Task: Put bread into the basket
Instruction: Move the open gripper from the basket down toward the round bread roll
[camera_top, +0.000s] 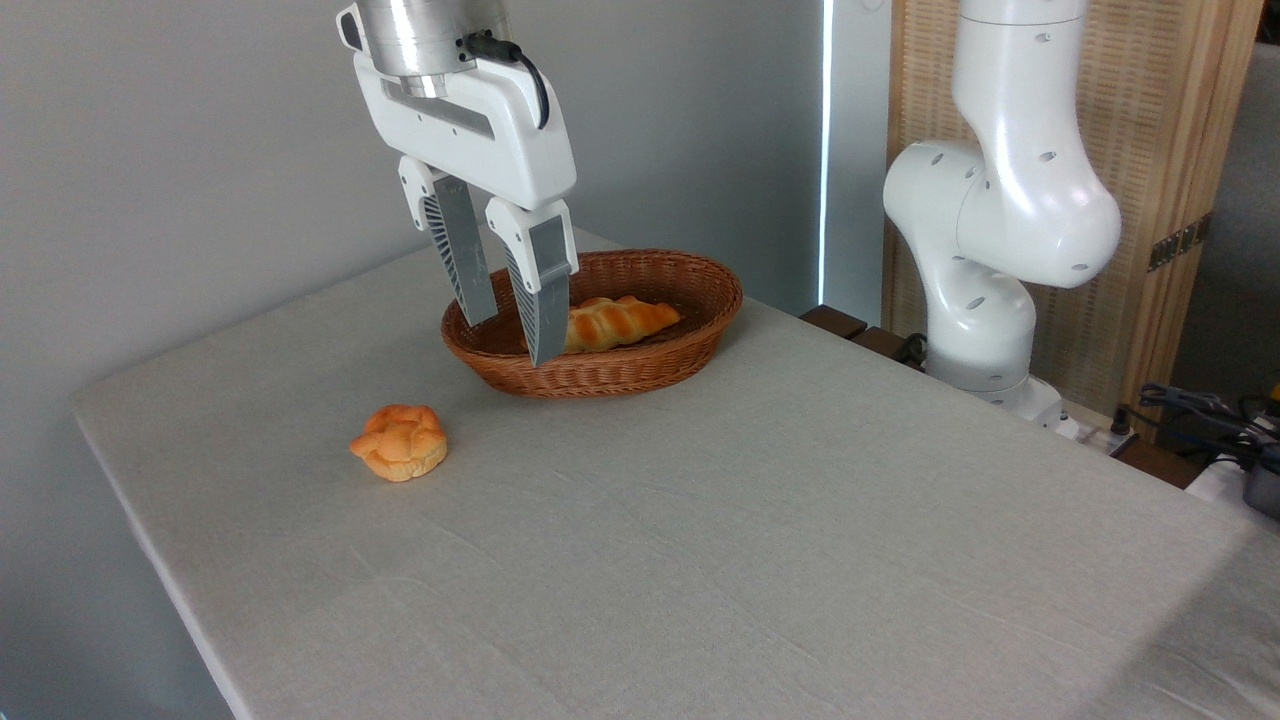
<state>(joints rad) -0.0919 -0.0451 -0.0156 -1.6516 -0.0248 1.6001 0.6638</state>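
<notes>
My gripper (512, 338) hung from above, wrist vertical, its two ribbed fingers (462, 255) pointing down with a wide gap between them and nothing held. The tips overlapped the near-left rim of the basket (700, 300). The bread (400, 442) sat on the table (760, 540), well left of and nearer than the basket, knobbly top up, paler base down; being roundish, it showed no clear long axis. A braided loaf (622, 322) lay inside the basket.
</notes>
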